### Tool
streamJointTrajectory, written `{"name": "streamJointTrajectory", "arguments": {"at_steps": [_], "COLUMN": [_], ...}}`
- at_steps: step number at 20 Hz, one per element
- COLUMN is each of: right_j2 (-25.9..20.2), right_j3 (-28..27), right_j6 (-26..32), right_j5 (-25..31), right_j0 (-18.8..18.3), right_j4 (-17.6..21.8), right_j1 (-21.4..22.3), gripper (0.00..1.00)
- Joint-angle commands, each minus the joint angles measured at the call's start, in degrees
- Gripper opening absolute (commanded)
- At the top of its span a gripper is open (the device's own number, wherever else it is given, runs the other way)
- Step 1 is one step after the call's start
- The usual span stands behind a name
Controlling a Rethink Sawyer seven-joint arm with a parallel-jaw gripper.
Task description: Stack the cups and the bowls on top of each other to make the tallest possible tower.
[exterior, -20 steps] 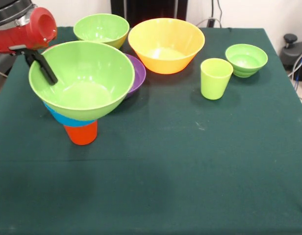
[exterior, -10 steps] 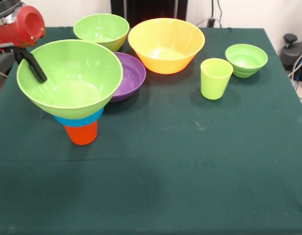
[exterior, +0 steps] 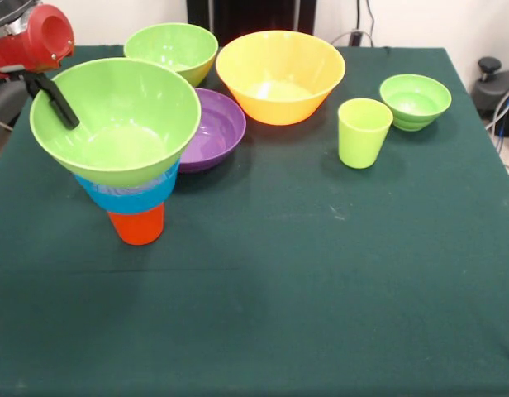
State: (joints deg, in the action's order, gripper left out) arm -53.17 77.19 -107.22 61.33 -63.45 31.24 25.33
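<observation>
An orange cup (exterior: pixel 137 225) stands at the left of the table with a blue bowl (exterior: pixel 130 197) sitting in its mouth. Above the blue bowl is a large lime green bowl (exterior: pixel 122 141), tilted slightly. My gripper (exterior: pixel 49 93) is shut on this bowl's left rim; one black finger (exterior: pixel 60 107) shows inside the bowl and the other is hidden behind the wall. Behind stand a purple bowl (exterior: pixel 213 128), a yellow bowl (exterior: pixel 279 78) and another lime green bowl (exterior: pixel 170 51). To the right are a lime green cup (exterior: pixel 363 132) and a small lime green bowl (exterior: pixel 415 101).
A dark green cloth (exterior: pixel 304 281) covers the table. A black object (exterior: pixel 492 83) sits just off the table's right edge. The red arm body (exterior: pixel 31 41) hangs over the table's left rear corner.
The large lime green bowl has shifted left with my gripper and then risen, so more of the blue bowl shows beneath it and the purple bowl is uncovered.
</observation>
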Motion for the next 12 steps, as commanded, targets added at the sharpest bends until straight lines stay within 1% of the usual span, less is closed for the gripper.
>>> {"name": "streamJointTrajectory", "arguments": {"at_steps": [1,5,8,12], "right_j2": [1.9,1.9,1.6,1.8], "right_j3": [7.2,10.1,13.4,14.7], "right_j6": [14.2,13.6,13.6,12.4], "right_j5": [-2.9,-4.3,-6.1,-8.0], "right_j0": [0.0,-0.9,-2.5,-2.6], "right_j4": [3.8,5.0,5.8,6.3], "right_j1": [2.4,3.3,4.3,4.5], "gripper": [0.00,0.00,0.00,0.00]}}
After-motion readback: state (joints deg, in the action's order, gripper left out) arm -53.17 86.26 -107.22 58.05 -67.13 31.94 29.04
